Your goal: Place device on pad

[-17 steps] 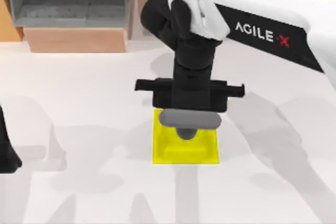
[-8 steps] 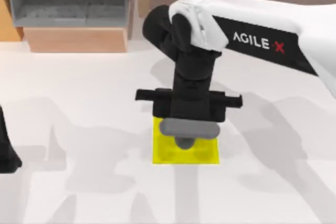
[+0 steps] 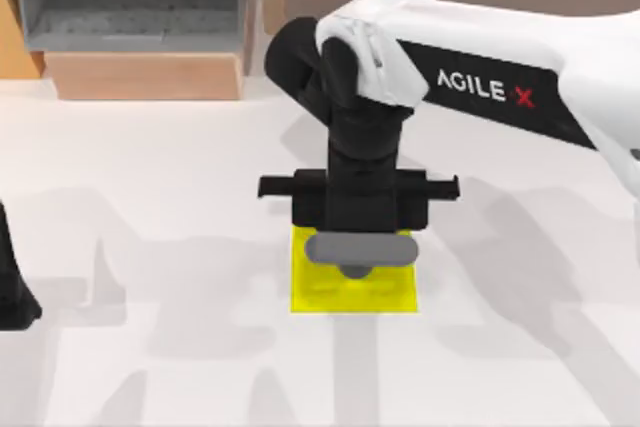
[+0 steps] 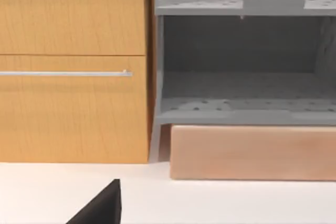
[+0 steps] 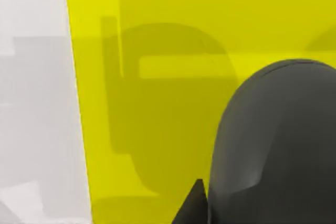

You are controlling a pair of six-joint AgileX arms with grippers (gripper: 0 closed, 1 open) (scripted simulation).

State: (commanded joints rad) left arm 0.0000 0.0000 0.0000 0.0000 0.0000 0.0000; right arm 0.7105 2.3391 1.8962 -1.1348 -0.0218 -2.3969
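The yellow pad (image 3: 330, 292) lies flat at the table's middle. My right gripper (image 3: 358, 239) hangs straight above it, shut on the device (image 3: 360, 249), a gray bar with rounded ends and a darker stub (image 3: 355, 269) pointing toward the table's front. In the right wrist view the device's dark rounded end (image 5: 278, 145) looms close over the pad (image 5: 157, 77), casting a shadow on the yellow. One black fingertip (image 5: 193, 205) shows beside it. My left arm (image 3: 12, 292) is parked at the table's left edge.
A gray open shelf unit (image 3: 130, 7) on a wooden base (image 3: 145, 75) stands at the back left. Beside the shelves (image 4: 241, 77) is a wooden cabinet front (image 4: 73, 66) with a metal handle. White tabletop surrounds the pad.
My right gripper has come down with the device, closer to the pad. The left arm has not moved.
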